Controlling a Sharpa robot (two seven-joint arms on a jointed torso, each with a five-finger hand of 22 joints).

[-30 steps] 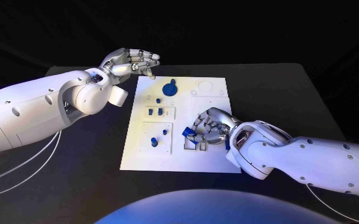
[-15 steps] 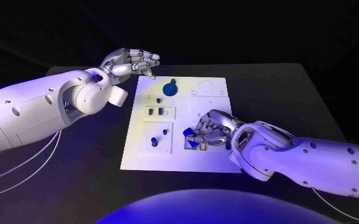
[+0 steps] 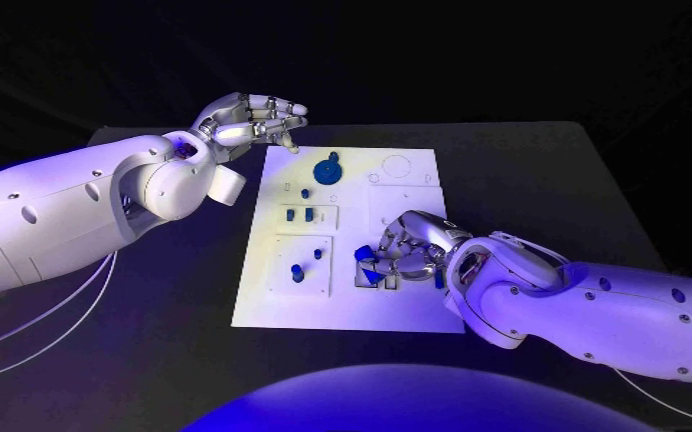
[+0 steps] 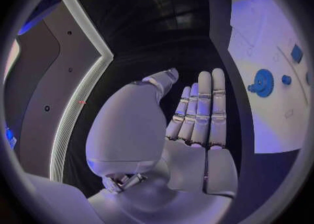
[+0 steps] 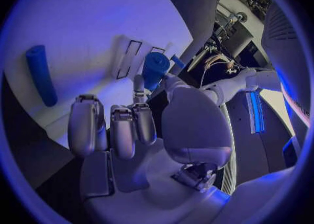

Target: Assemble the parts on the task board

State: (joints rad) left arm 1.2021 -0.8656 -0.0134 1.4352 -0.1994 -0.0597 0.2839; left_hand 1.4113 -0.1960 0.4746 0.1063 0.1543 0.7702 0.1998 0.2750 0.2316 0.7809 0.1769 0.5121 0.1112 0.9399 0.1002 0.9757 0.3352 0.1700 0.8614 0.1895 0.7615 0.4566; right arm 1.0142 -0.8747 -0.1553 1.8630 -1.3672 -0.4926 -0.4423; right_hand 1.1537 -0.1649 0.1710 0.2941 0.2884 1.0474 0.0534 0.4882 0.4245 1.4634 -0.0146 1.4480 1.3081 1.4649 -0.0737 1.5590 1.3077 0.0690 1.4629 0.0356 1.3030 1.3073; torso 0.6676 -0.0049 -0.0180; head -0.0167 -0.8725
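The white task board (image 3: 346, 302) lies mid-table. On its near right part rests my right hand (image 3: 408, 248), fingers curled over a blue part (image 3: 372, 274). In the right wrist view a short blue cylinder (image 5: 156, 69) sits pinched between a fingertip (image 5: 138, 85) and the thumb, just over the board (image 5: 85, 20). A blue rod (image 5: 41, 75) lies loose on the board beside the hand. My left hand (image 3: 254, 120) hovers off the board's far left corner, palm (image 4: 190, 145) empty and fingers straight.
A blue gear (image 3: 329, 170) sits at the board's far end, and also appears as the gear (image 4: 263, 82) in the left wrist view. Small blue pieces (image 3: 302, 215) and a blue peg (image 3: 297, 273) stand in the left plates. Black table (image 3: 548, 182) surrounds the board.
The right hand has edged slightly toward the board's near side, fingers staying on the blue part. The left hand has not moved.
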